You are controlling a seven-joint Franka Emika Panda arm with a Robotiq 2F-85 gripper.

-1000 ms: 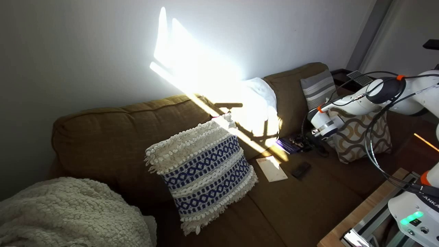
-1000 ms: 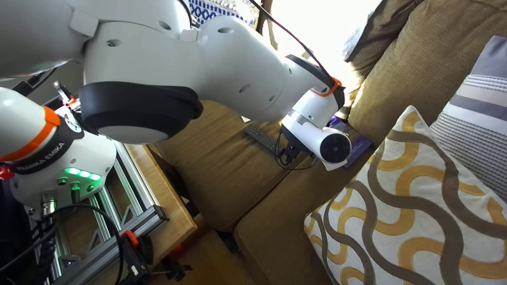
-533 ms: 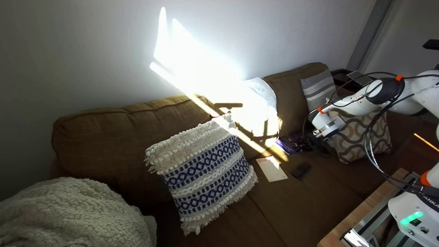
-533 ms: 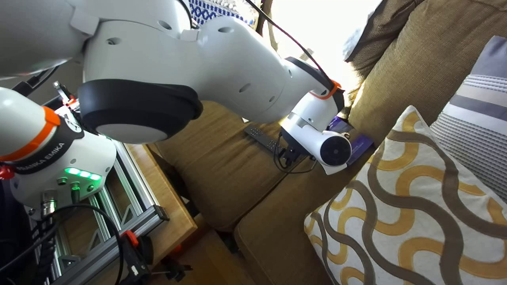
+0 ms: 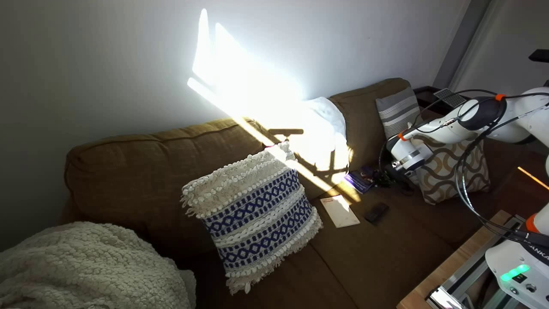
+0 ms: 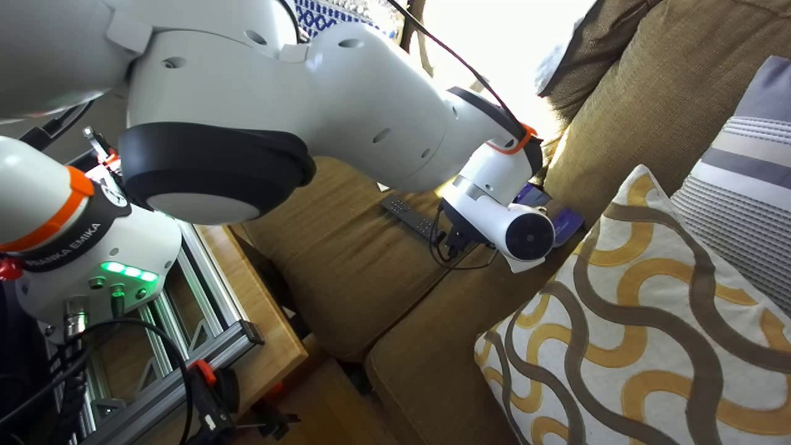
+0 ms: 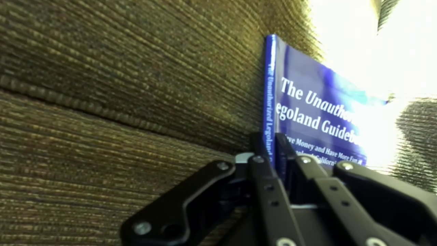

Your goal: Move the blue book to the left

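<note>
The blue book (image 7: 314, 109) is low on the brown sofa (image 5: 356, 262), where the seat meets the backrest (image 6: 649, 105), and the tool (image 7: 269, 147) has hold of it: in the wrist view the fingers (image 7: 286, 147) stand on either side of the spine, close against it, so I take the grip as closed on that edge. Reaching and grasping look done; the move to the left is what remains — whether the book is clear of the seat, I cannot tell.

Its cover faces up. The long axis follows the spine, running nearly straight up the wrist view, title end uppermost, lower end hidden behind the fingers. In both exterior views the robot hides part of the book, but its length seems to lie along the sofa, roughly parallel to the backrest; the title end points toward the knitted pillow (image 5: 259, 221) — probably the way it should travel.

On the seat nearby are a black remote control (image 6: 408, 217) and a pale booklet (image 5: 340, 211), both apart from the book. A cushion (image 6: 642, 334) with yellow and brown curves stands near the book's lower end. Past these, the arm (image 6: 371, 111) reaches over from its base at the wooden desk (image 6: 278, 351).
</note>
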